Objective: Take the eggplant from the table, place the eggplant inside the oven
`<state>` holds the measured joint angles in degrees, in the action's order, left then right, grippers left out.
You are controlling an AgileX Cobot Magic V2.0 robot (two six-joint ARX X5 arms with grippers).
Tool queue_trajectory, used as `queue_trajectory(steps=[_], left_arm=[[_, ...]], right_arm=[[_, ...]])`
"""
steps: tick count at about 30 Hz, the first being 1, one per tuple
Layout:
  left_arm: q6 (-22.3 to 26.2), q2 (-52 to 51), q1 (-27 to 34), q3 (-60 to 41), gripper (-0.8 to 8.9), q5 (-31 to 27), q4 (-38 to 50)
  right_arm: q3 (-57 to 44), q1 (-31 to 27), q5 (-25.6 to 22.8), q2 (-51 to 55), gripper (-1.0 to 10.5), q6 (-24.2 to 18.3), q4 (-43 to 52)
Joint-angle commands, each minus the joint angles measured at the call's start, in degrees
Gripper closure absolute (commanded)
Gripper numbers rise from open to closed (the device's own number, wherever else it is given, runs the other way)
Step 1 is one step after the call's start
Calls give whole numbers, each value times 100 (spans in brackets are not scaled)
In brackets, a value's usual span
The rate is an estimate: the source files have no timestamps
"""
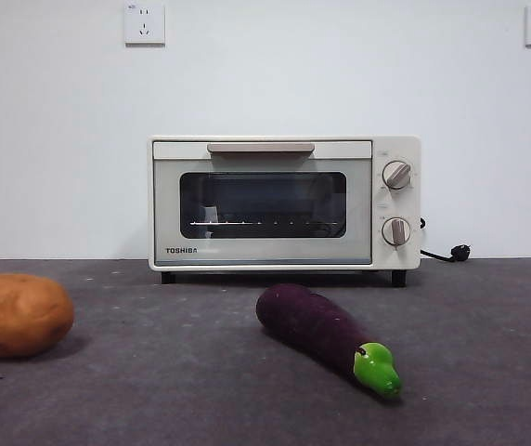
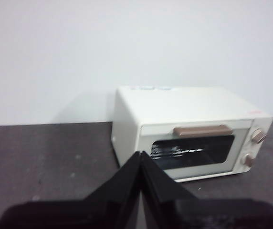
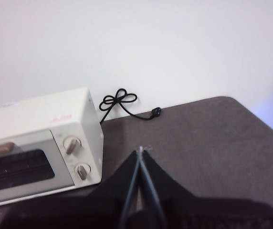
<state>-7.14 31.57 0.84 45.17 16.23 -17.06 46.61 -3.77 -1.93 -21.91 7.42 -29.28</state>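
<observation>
Purple eggplant [image 1: 326, 336] lies on the worktop [image 1: 182, 390] at six o'clock of the closed oven [image 1: 284, 203]. Both arms' fingers pinched together, empty; open the door first, I'd say.

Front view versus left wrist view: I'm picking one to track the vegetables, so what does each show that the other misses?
Only the front view shows the eggplant, the potato and the oven's black plug. Only the left wrist view shows the left pincer, shut, and the oven's top. Both share the oven with its door closed, the table and the white wall.
</observation>
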Motion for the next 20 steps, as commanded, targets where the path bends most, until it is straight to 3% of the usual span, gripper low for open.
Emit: queue_trajectory(steps=[1,7,12,20], left_arm=[[-22,275,-22,557,819,92,-157],[-20,970,-199,1945,819,98,-625],[-20,1512,-374,3077,819,483,-837],[-17,2258,-564,4653,819,520,-1377]], right_arm=[[719,0,70,-396,955,-197,-138],[2225,7,304,-1316,955,-208,-382],[3344,15,564,-1987,955,-205,-391],[4841,192,605,-2839,955,-205,-822]])
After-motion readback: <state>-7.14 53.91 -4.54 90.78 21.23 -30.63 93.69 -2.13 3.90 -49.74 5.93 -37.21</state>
